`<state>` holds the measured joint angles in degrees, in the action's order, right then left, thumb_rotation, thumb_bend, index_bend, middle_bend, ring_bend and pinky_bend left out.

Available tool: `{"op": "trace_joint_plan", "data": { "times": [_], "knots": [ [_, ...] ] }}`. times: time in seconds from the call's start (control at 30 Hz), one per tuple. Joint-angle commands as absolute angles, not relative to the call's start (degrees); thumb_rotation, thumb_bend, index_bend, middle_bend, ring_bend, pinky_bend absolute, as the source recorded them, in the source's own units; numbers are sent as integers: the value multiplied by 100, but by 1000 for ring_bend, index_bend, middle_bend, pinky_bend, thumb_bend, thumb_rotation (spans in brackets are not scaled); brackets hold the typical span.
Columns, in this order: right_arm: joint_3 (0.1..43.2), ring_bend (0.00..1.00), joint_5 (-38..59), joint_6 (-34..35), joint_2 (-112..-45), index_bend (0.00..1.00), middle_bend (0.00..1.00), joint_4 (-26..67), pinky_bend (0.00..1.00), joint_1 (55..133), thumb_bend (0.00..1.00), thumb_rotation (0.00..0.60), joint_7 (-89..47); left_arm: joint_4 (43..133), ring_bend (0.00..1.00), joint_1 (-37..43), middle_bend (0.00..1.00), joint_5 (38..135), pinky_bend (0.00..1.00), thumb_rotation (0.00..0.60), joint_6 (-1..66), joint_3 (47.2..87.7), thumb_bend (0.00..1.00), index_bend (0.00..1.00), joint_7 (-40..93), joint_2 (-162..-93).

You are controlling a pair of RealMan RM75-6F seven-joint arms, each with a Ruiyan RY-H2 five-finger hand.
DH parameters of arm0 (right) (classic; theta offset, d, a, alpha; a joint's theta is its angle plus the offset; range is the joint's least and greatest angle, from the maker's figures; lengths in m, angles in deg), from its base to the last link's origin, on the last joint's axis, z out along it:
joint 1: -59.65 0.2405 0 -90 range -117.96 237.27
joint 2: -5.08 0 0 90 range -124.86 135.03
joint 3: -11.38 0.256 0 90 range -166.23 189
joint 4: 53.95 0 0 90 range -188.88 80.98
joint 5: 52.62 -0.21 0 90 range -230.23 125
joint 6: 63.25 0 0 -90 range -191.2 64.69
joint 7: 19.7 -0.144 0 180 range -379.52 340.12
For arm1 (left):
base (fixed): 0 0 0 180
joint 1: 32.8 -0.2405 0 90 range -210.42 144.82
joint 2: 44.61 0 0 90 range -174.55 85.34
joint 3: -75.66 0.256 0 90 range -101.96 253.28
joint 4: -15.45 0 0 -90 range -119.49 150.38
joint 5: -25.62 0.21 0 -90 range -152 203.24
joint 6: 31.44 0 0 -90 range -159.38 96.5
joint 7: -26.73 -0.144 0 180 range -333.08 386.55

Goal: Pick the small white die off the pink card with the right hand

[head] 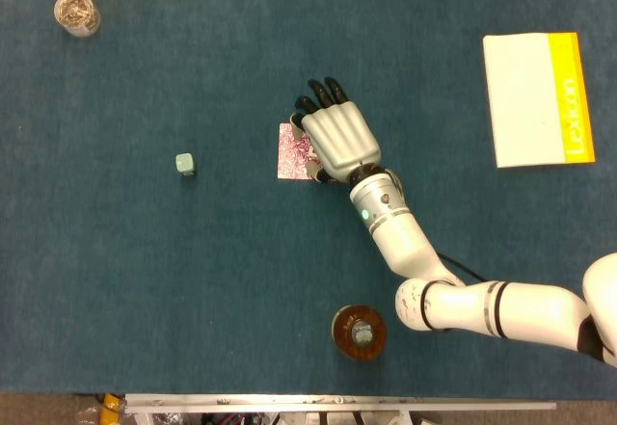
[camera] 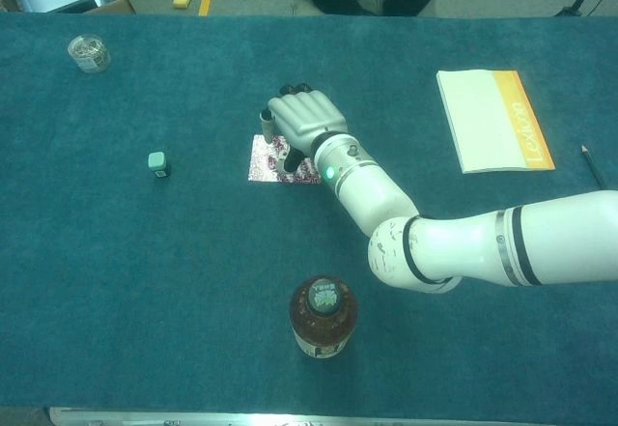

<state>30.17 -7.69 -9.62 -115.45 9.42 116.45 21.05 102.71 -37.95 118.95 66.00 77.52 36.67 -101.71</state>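
My right hand [head: 335,141] hovers palm down over the pink patterned card [head: 288,151], covering most of it. Only the card's left strip shows in the head view. In the chest view the right hand [camera: 304,127] has its fingers pointing down at the card [camera: 260,161], with the thumb apart from them near the card's middle. The small white die is only partly visible between the thumb and index finger, so I cannot tell whether any finger touches it. My left hand is outside both views.
A pale green cube [head: 185,164] lies left of the card. A brown bottle [head: 360,331] stands near the front edge, a small jar [head: 77,13] at the far left, and a white and yellow book [head: 535,97] at the right. A pencil [camera: 599,175] lies beside the book.
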Motion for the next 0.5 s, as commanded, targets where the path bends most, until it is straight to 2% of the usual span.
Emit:
{"op": "trace_joint_plan", "data": {
  "times": [0.03, 0.5],
  "knots": [
    [3007, 51, -811, -957, -11560, 446, 248, 905, 7, 11653, 220, 600, 2166, 10239, 40, -3800, 187, 11881, 48, 600, 6597, 7748, 445, 271, 3695, -10182],
    [3047, 51, -1018, -995, -11628, 470, 252, 755, 7, 11674, 223, 600, 2306, 10153, 40, -3818, 187, 11867, 48, 600, 6610, 7734, 445, 271, 3766, -10213]
  ]
}}
